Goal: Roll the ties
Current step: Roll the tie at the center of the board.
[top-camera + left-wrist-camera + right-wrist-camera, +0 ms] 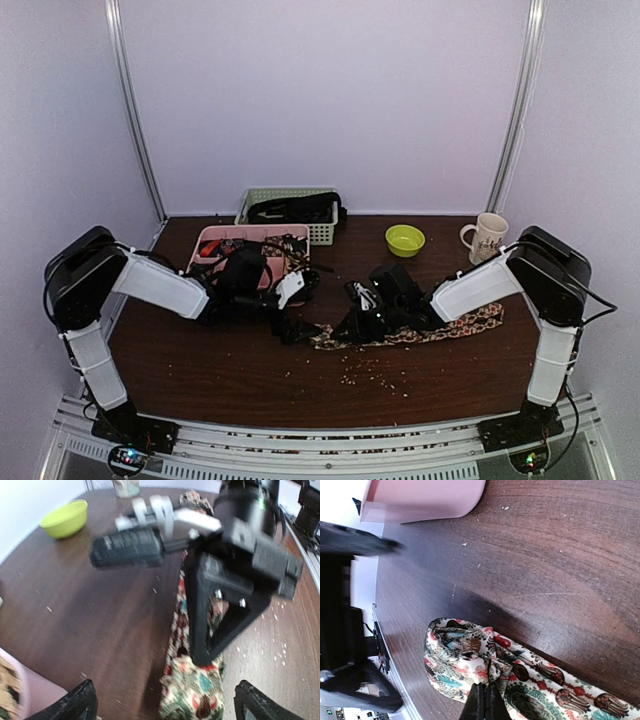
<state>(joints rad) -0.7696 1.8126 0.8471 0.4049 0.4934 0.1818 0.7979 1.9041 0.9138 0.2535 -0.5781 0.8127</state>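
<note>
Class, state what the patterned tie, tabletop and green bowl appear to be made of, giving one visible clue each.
The tie: woven fabric, matte; it folds softly. The tabletop: dark wood or wood-look laminate; grain streaks, slight sheen. The green bowl: probably plastic; smooth, uniform colour.

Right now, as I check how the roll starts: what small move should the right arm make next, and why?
Probably curl the right gripper over along the patterned tie to add a wrap: it looks shut on the fabric, the end is barely folded over, and the left gripper hangs open.
</note>
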